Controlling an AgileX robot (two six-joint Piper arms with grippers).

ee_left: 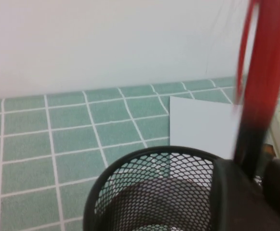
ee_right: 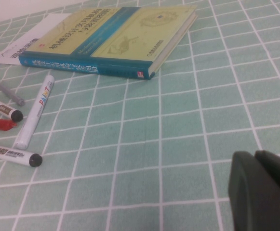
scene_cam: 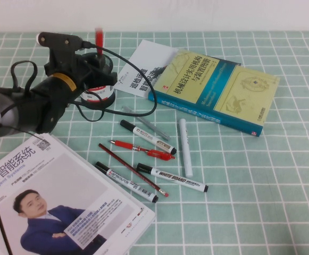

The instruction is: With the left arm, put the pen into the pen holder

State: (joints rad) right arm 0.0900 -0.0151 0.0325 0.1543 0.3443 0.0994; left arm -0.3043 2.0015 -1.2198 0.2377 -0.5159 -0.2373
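Observation:
My left gripper (scene_cam: 93, 62) is at the back left, right over the pen holder (scene_cam: 98, 91), a black mesh cup with a white label and red band. It is opening around the pen (scene_cam: 99, 40), which stands upright with its red cap on top. In the left wrist view the pen (ee_left: 261, 77) rises between my fingers (ee_left: 233, 192), blurred, its black barrel running down beside the holder's rim (ee_left: 154, 156). The pen's lower end is hidden. My right gripper (ee_right: 258, 192) is out of the high view; it is shut and empty, low over the tiled cloth.
A blue-and-yellow book (scene_cam: 213, 90) and a white card (scene_cam: 143, 66) lie right of the holder. Several loose markers (scene_cam: 146, 136), a red pen (scene_cam: 141, 150) and a pencil lie mid-table. A magazine (scene_cam: 53, 202) lies front left. The book (ee_right: 111, 38) shows in the right wrist view.

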